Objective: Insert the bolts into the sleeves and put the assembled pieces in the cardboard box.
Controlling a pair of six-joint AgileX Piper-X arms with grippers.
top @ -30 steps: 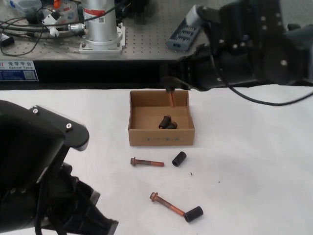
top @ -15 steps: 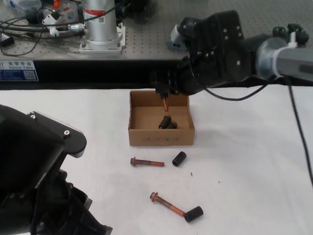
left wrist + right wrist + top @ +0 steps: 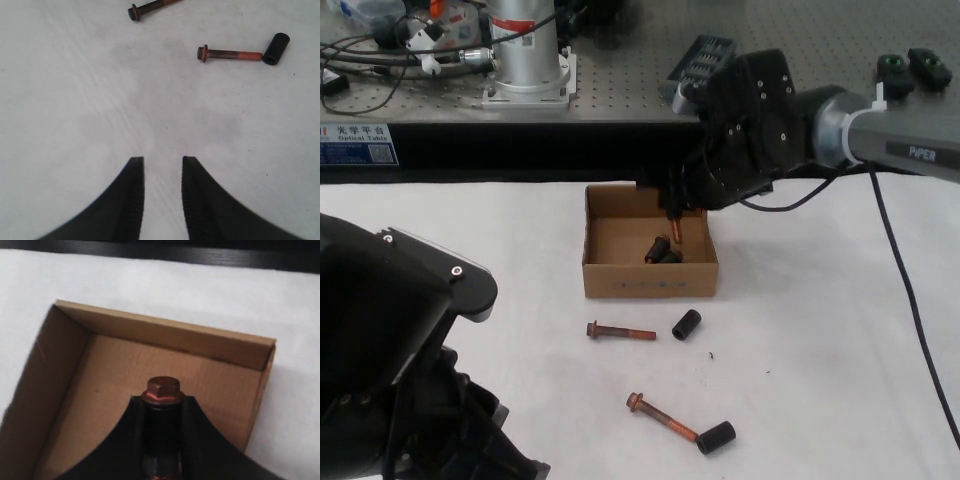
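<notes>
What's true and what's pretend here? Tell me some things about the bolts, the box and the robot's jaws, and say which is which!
1. The right jaws hold a bolt above the cardboard box. True.
2. The left jaws are squeezing a sleeve. False: they are open and hold nothing.
3. The cardboard box has nothing in it. False: a dark piece already lies inside.
4. Two bolts lie on the white table outside the box. True.
</notes>
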